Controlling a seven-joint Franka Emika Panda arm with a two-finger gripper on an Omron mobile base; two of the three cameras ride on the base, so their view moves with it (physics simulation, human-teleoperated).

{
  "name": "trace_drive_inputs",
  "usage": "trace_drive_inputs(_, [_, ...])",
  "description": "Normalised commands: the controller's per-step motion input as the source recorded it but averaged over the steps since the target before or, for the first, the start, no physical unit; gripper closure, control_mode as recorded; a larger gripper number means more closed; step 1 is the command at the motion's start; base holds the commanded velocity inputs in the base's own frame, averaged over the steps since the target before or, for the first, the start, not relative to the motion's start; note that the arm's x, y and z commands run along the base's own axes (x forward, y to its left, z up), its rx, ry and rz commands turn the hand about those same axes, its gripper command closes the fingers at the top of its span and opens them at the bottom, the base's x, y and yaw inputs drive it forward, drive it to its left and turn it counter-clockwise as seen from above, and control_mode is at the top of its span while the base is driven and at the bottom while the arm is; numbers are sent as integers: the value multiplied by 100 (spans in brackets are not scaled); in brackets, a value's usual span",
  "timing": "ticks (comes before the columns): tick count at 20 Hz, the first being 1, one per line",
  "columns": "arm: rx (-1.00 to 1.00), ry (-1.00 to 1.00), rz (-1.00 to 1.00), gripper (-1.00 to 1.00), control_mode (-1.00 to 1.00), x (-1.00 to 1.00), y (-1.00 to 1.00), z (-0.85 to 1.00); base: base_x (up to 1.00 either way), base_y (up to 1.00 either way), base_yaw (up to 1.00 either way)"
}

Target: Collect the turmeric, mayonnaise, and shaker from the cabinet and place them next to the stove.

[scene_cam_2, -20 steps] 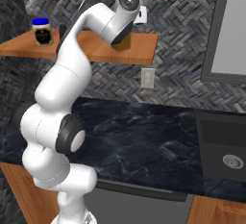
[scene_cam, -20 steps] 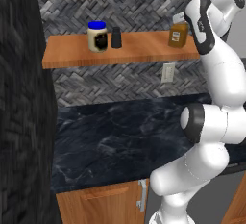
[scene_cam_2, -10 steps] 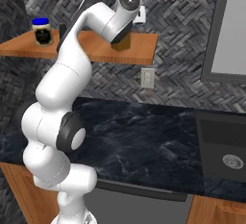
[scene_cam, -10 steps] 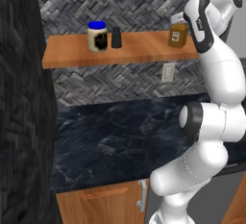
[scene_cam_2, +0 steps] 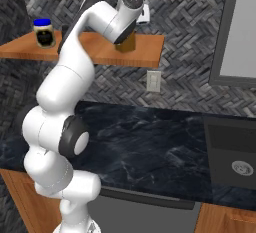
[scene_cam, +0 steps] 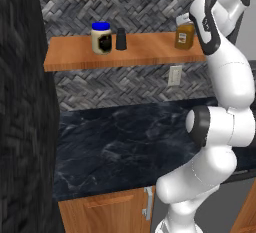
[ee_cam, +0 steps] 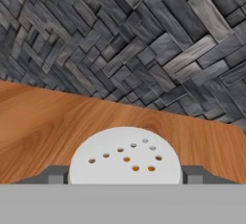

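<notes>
Cabinet (scene_cam: 135,52), turmeric (scene_cam: 184,35) (gripper (ee_cam: 125,176) astride)

Mayonnaise (scene_cam: 101,38), shaker (scene_cam: 121,39) side by side on cabinet (scene_cam: 125,57); turmeric (scene_cam: 184,35) rightward.

No writing can be read anywhere. The mayonnaise (scene_cam: 101,38) on the cabinet (scene_cam: 125,54) carries a dark label, and the turmeric (scene_cam: 185,35) a small light patch, but both are too blurred to show letters or numbers.
</notes>
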Motion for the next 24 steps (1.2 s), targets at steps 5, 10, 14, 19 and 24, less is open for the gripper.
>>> trace_drive_inputs(5, [0, 0, 0, 100, -100, -1, 0, -1, 0, 0, 0])
trace_drive_inputs(10, [0, -2, 0, 100, -100, -19, -8, 0, 0, 0, 0])
trace_drive_inputs(14, [0, 0, 2, 100, -100, -39, -10, 0, 0, 0, 0])
trace_drive_inputs(19, [0, -2, 3, 100, -100, -53, -5, 0, 0, 0, 0])
trace_drive_inputs(24, [0, -1, 4, 100, -100, -71, -1, 0, 0, 0, 0])
